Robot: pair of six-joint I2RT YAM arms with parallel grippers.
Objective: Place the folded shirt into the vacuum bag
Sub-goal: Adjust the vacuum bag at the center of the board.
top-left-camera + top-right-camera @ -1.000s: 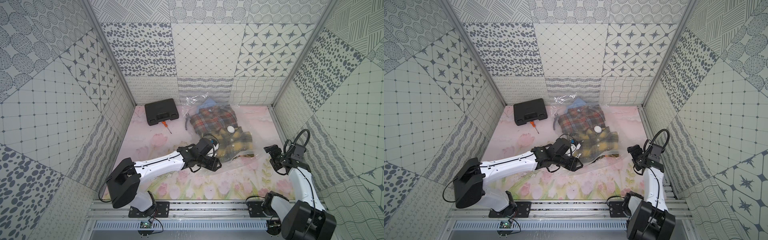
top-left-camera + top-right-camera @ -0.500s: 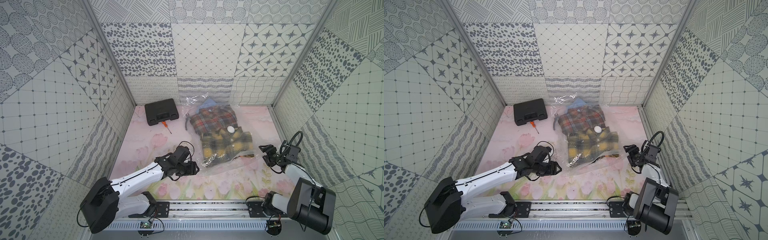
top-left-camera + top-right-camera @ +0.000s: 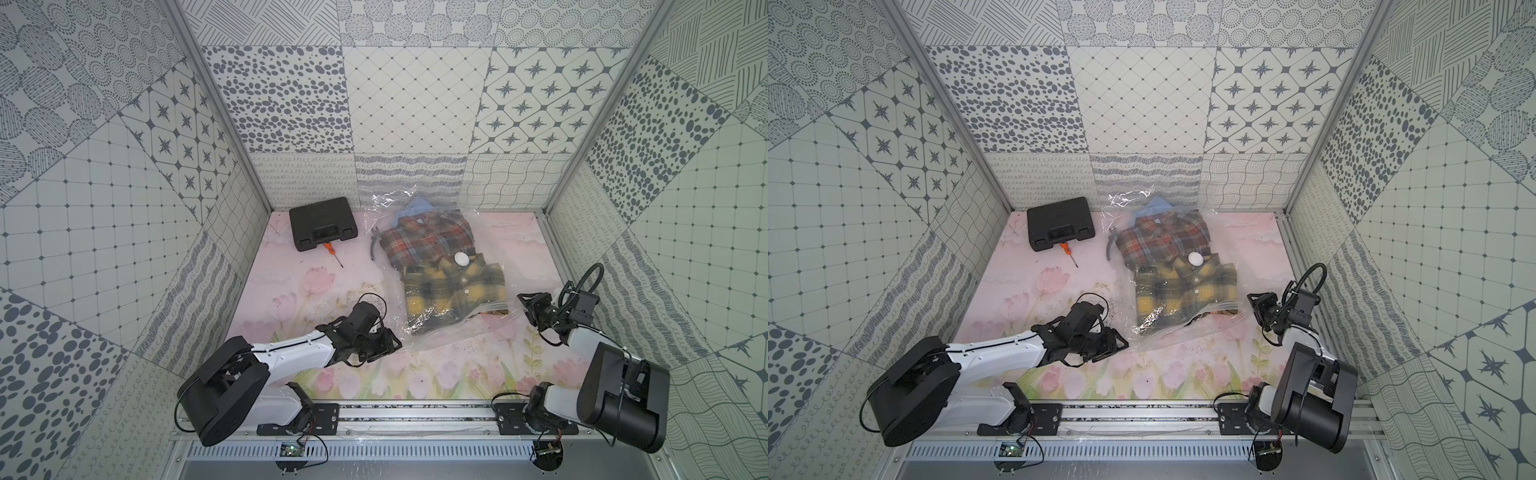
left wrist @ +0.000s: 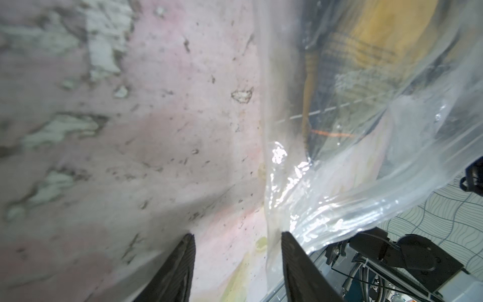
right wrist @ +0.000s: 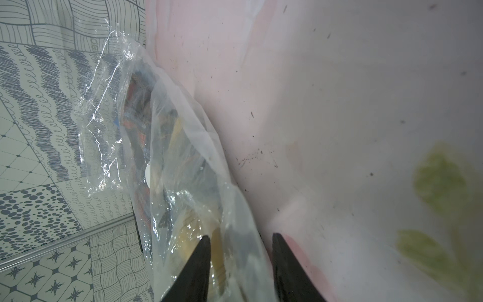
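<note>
The vacuum bag (image 3: 442, 337) lies clear and crinkly across the pink floor, its white valve cap (image 3: 461, 259) on top. Inside it, a yellow-and-black plaid folded shirt (image 3: 455, 291) lies near the mouth, with a red plaid shirt (image 3: 426, 241) deeper in. My left gripper (image 3: 394, 340) is low at the bag's front-left corner. In the left wrist view the left gripper (image 4: 237, 235) is open, with the bag's edge (image 4: 271, 198) just inside one finger. My right gripper (image 3: 527, 311) is at the bag's right edge. The right gripper (image 5: 241, 235) has its jaws apart around loose bag film (image 5: 235, 217).
A black case (image 3: 323, 228) stands at the back left, with an orange screwdriver (image 3: 332, 253) in front of it. Patterned walls close in on three sides. The metal rail (image 3: 415, 415) carrying both arm bases runs along the front.
My left gripper drew back from the bag's mouth toward the front left and now sits at its corner. The right gripper moved in to the bag's right edge and its jaws narrowed.
</note>
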